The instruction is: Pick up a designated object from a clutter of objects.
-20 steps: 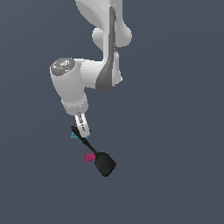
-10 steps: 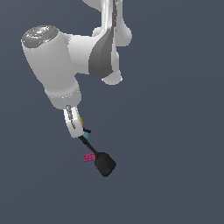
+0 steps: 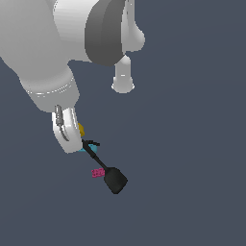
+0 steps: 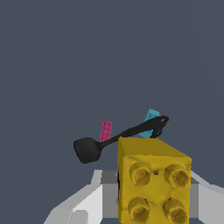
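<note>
A: What changed?
B: The arm has risen toward the exterior camera; the gripper [image 3: 72,137] is clamped on the yellow studded block [image 4: 153,183], lifted off the floor above the black spatula [image 3: 108,173].
A: So it's picked?
B: Looks so. The cyan brick [image 4: 151,120] and magenta brick [image 4: 106,130] flank the spatula's handle, well below; open room all around

The yellow piece [image 4: 153,186] sits between the gripper [image 4: 151,192] fingers, above the floor — below lies the spatula [image 3: 108,173], one brick [image 3: 98,173] just beside its blade, another brick [image 3: 90,150] by its handle.
</note>
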Robot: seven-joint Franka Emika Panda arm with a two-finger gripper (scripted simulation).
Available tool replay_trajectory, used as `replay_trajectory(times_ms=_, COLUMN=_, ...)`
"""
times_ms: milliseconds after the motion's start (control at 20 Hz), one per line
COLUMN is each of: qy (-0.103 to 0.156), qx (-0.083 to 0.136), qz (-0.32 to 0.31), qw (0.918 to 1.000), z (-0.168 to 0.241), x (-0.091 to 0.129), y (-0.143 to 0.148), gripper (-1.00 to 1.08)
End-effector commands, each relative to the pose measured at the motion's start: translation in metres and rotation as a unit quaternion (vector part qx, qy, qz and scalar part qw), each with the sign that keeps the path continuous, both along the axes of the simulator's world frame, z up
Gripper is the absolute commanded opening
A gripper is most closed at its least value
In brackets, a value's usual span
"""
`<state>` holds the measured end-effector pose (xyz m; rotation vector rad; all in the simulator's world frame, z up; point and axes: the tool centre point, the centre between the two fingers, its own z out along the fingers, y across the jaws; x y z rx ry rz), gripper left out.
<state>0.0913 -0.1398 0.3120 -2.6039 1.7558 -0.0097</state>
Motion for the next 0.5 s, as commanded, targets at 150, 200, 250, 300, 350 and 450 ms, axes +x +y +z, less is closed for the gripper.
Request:
replay_trajectory(times_ms=150, qy=0.001, qx=0.001, qz=0.0, qw=1.0, z=0.028, x=0.016, y=-0.001, gripper=-1.0)
replay_trajectory(times_ms=200, qy=0.002, qx=0.001, qz=0.0, qw=1.0, z=0.032, x=0.018, y=-0.001, gripper=-1.0)
replay_trajectory(times_ms=250, qy=0.002, qx=0.001, qz=0.0, qw=1.0, z=0.035, x=0.02, y=-0.001, gripper=-1.0)
replay_trajectory(times_ms=300, qy=0.002, qx=0.001, qz=0.0, qw=1.0, z=0.038, x=0.022, y=-0.001, gripper=-1.0)
replay_trajectory(times_ms=350, qy=0.002, qx=0.001, qz=0.0, qw=1.0, z=0.041, x=0.023, y=-0.001, gripper=-1.0)
replay_trajectory(times_ms=450, qy=0.002, qx=0.001, qz=0.0, qw=1.0, z=0.046, x=0.026, y=-0.001, gripper=-1.0)
